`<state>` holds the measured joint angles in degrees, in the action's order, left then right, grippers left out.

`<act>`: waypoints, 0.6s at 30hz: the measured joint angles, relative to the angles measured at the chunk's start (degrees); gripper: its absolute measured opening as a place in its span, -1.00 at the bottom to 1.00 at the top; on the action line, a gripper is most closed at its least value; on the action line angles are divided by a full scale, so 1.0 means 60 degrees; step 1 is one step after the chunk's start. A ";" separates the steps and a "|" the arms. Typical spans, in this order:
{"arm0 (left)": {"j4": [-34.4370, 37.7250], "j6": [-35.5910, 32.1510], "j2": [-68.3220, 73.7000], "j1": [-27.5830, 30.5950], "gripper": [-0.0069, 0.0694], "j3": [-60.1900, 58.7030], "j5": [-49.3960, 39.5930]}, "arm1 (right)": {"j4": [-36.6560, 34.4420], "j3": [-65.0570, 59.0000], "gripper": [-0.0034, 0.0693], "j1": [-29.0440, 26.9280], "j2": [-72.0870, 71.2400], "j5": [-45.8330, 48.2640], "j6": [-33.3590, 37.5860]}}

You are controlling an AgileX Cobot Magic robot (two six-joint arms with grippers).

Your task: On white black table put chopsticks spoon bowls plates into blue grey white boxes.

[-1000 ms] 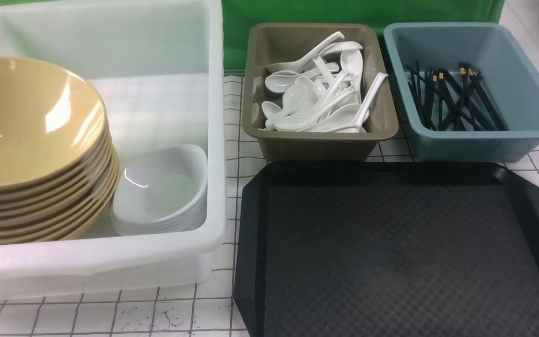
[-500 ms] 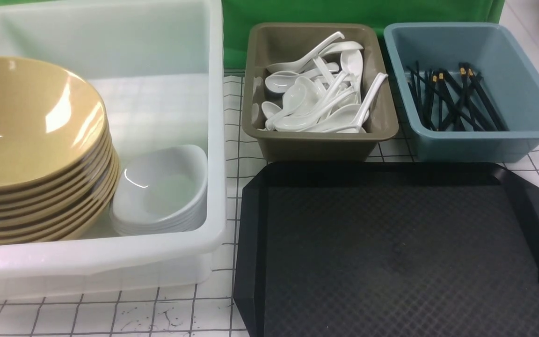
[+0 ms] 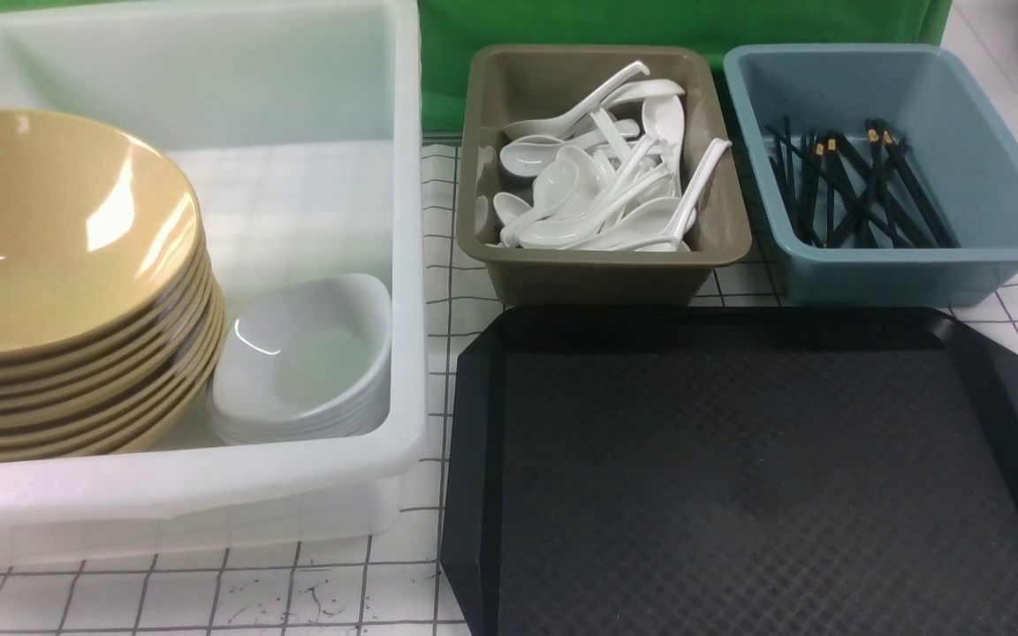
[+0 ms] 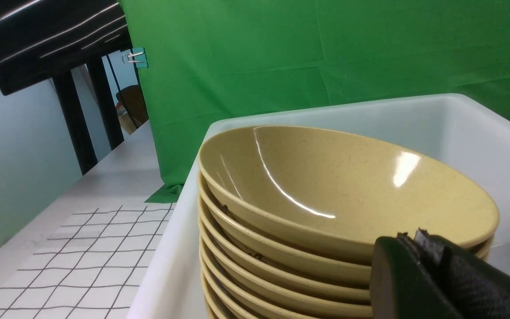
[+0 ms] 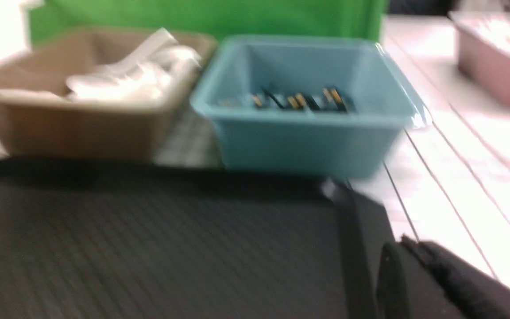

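The sorting looks finished: bowls (image 3: 67, 265) and plates (image 3: 306, 353) sit stacked in the white box (image 3: 208, 495), spoons (image 3: 597, 190) fill the grey box (image 3: 597, 274), chopsticks (image 3: 854, 185) lie in the blue box (image 3: 889, 274). The tray (image 3: 756, 477) is bare. Both grippers' jaws are together, holding nothing.

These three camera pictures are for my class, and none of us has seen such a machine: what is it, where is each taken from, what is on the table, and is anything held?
It is a two-armed robot. The wide picture looks forward from between its arms; the others come from cameras on each wrist. On the gridded table stand a white box with stacked tan bowls and white plates, a grey box of spoons, a blue box of chopsticks, and a bare black tray. The left gripper and right gripper are shut, holding nothing.
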<state>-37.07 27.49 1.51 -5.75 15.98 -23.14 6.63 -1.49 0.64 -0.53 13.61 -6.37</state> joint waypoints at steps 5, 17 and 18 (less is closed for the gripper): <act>0.0000 0.0000 0.0000 -0.0007 -0.85 -0.0032 -0.0001 | -0.0428 -0.0010 -0.78 -0.0451 -0.0017 0.0675 0.0938; 0.0000 -0.0009 0.0000 -0.0011 -0.85 -0.0031 -0.0001 | -0.0566 -0.0010 -0.77 -0.0549 -0.0020 0.0694 0.1432; 0.0000 -0.0009 0.0000 -0.0011 -0.85 -0.0031 -0.0001 | -0.0575 -0.0010 -0.76 -0.0560 -0.0020 0.0694 0.1432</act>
<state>-37.07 27.44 1.51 -5.81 15.79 -23.15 3.18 -1.55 -2.72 -0.65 17.77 2.22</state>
